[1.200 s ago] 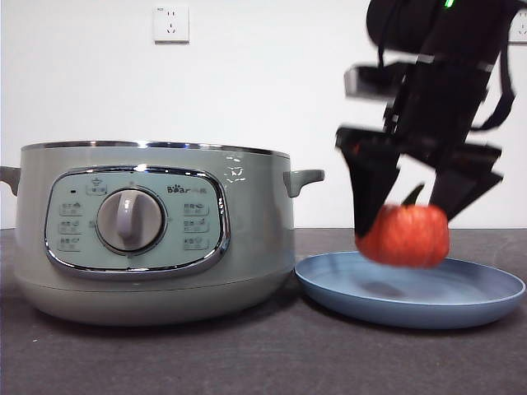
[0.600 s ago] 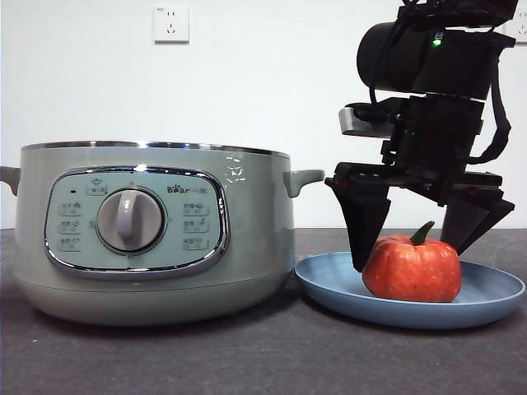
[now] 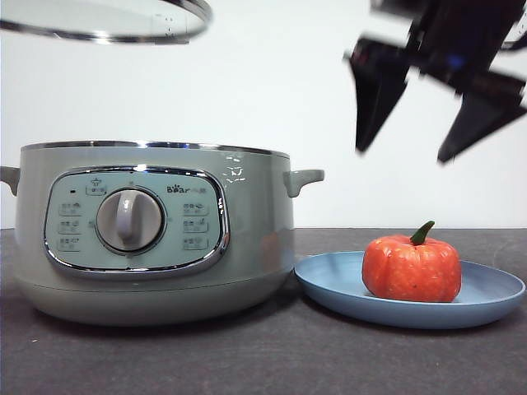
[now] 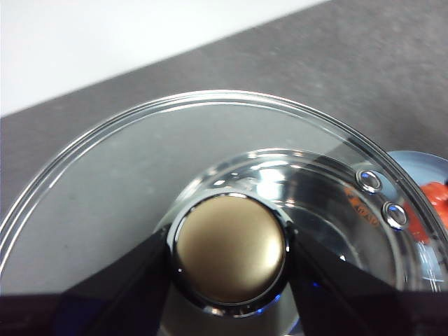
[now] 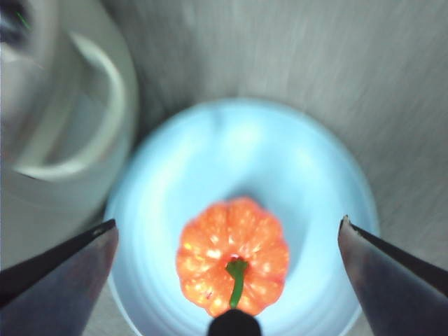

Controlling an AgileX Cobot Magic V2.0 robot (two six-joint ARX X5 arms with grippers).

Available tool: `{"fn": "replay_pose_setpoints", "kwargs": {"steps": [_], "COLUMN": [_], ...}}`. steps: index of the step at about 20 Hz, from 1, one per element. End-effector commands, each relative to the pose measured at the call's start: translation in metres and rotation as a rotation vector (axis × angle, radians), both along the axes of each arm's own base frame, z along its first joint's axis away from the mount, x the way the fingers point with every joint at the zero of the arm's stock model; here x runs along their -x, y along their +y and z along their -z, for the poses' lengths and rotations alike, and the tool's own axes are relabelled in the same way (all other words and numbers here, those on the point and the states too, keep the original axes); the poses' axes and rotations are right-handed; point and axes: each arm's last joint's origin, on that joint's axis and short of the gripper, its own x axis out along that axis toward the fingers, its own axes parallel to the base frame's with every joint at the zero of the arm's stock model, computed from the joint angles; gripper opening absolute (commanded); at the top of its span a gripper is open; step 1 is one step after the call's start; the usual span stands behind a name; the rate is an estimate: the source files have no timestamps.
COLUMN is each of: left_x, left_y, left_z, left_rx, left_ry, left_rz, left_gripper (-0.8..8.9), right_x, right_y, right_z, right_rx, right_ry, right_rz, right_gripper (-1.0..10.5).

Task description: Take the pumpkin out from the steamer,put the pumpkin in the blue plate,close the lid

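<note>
Pumpkin: sat upright in the blue plate, below and between the right gripper jaws, which were spread wide and empty.
Lid: knob clamped between the left gripper jaws, above the steamer.
Outstanding: closing the lid.

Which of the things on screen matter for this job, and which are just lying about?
Job: pumpkin on the blue plate; steamer, open; lid, held by the left gripper above the steamer; right gripper, open, above the plate.

Lying about: only a wall socket.
</note>
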Motion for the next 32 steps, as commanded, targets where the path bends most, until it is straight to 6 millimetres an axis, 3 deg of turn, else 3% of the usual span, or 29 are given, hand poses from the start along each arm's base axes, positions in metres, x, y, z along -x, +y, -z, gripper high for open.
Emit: {"fn": "replay_pose_setpoints", "kwargs": {"steps": [1, 8, 16, 23, 30, 31, 32], "left_x": [-0.014, -0.061, -0.093, -0.091, -0.091, -0.091, -0.091], "left_y": [-0.009, -0.037, -0.055, -0.057, -0.056, -0.056, -0.056], "left_z": [-0.002, 0.032, 0.071, 0.083, 0.083, 0.083, 0.083], "left_rx": [0.037, 0.022, -0.033, -0.048, -0.086, -0.094, -0.094], "left_ry": [-0.027, 0.093, 0.227, 0.334, 0.319, 0.314, 0.313], "left_rz": [0.033, 0.102, 0.108, 0.157, 0.132, 0.14, 0.14], "left_gripper": [-0.08, -0.08, -0.08, -0.08, 0.0, 0.11, 1.2], "right_x": [0.013, 0.042, 0.05, 0.05, 0.05, 0.05, 0.05], "right_y": [-0.011, -0.039, -0.045, -0.046, -0.046, -0.046, -0.046], "right_z": [-0.018, -0.056, -0.063, -0.063, -0.063, -0.063, -0.063], "right_rx": [-0.036, -0.113, -0.126, -0.124, -0.124, -0.124, -0.124], "right_ry": [-0.069, -0.231, -0.263, -0.263, -0.264, -0.264, -0.263], "right_rz": [0.02, 0.075, 0.084, 0.089, 0.091, 0.091, 0.091], "right_gripper": [6.3, 6.3, 6.3, 6.3, 6.3, 6.3, 6.3]}}
